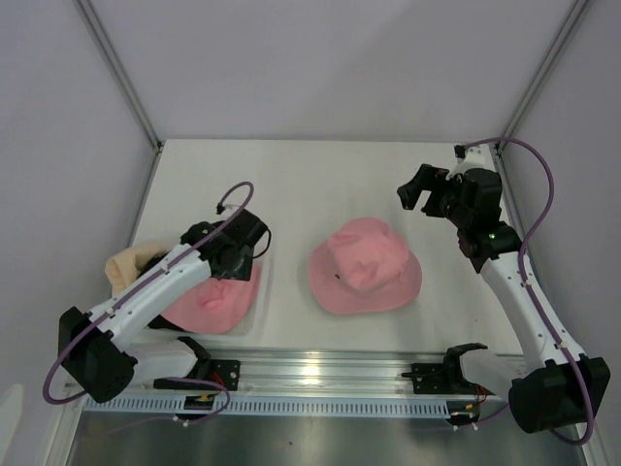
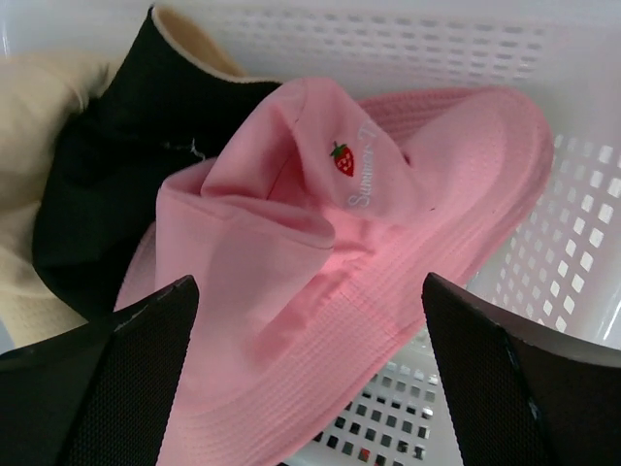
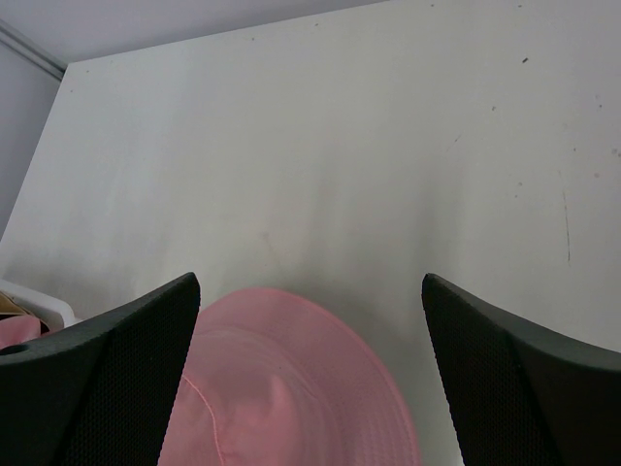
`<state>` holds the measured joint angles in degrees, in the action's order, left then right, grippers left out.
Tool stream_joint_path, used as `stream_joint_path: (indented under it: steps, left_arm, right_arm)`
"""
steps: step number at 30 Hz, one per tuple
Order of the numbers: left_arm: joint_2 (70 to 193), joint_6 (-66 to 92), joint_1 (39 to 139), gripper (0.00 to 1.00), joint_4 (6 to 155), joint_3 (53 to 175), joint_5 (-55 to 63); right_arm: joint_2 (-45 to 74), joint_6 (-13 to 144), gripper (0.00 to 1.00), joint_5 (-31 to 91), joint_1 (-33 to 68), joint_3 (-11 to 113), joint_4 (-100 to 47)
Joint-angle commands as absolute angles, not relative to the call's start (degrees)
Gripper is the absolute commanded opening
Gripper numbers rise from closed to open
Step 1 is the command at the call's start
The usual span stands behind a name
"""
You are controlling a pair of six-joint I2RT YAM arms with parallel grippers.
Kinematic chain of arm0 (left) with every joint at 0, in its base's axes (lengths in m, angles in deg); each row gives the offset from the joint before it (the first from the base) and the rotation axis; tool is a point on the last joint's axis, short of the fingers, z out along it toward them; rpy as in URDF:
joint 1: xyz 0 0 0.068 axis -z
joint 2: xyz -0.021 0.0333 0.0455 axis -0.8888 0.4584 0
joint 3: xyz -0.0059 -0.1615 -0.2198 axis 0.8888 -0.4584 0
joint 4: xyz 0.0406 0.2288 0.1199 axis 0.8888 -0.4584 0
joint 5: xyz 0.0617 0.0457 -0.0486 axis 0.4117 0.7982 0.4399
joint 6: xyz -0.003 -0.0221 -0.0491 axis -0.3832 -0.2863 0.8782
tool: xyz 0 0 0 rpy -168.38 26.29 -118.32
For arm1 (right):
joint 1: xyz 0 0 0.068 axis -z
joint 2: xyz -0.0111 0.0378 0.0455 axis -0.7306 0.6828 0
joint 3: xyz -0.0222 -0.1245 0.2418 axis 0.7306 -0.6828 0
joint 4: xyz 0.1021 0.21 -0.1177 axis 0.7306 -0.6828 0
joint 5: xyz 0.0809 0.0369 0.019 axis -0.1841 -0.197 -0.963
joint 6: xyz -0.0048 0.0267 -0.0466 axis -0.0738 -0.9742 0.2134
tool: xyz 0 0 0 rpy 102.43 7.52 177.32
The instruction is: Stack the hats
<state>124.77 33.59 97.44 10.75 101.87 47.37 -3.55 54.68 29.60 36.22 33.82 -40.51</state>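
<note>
A pink hat (image 1: pixel 364 267) lies flat on the table near the middle; it also shows in the right wrist view (image 3: pixel 291 388). A second pink hat (image 1: pixel 213 301) with a strawberry mark (image 2: pixel 342 158) lies crumpled in a white basket at the left, next to a black hat (image 2: pixel 107 194) and a beige hat (image 1: pixel 131 264). My left gripper (image 1: pixel 233 254) is open and hovers just above the pink hat (image 2: pixel 320 291) in the basket. My right gripper (image 1: pixel 419 189) is open and empty, raised above the table beyond the flat hat's far right.
The white perforated basket (image 2: pixel 572 252) holds the hats at the left. The table (image 1: pixel 320 184) is white, walled by grey panels. A metal rail (image 1: pixel 320 374) with the arm bases runs along the near edge.
</note>
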Motion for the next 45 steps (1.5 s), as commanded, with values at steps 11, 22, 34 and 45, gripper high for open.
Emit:
stream_joint_path:
  steps: [11, 22, 34, 45]
  left_arm:
    - [123.78, 2.71, 97.26, 0.99, 18.05, 104.42, 40.05]
    - [131.25, 3.41, 95.06, 1.0, 15.68, 102.5, 45.03]
    - [126.16, 1.13, 90.58, 0.95, 17.44, 100.29, 39.42]
    - [125.62, -1.51, 90.67, 0.77, 18.93, 98.18, 37.13]
  right_arm:
    - [-9.01, 55.81, 1.0, 31.7, 37.71, 31.41, -36.12]
    - [-7.17, 55.1, 1.0, 30.12, 39.29, 30.53, -35.15]
    - [-4.79, 54.14, 0.99, 29.68, 40.17, 30.1, -34.36]
    - [-3.73, 53.61, 0.99, 30.03, 40.43, 29.83, -34.1]
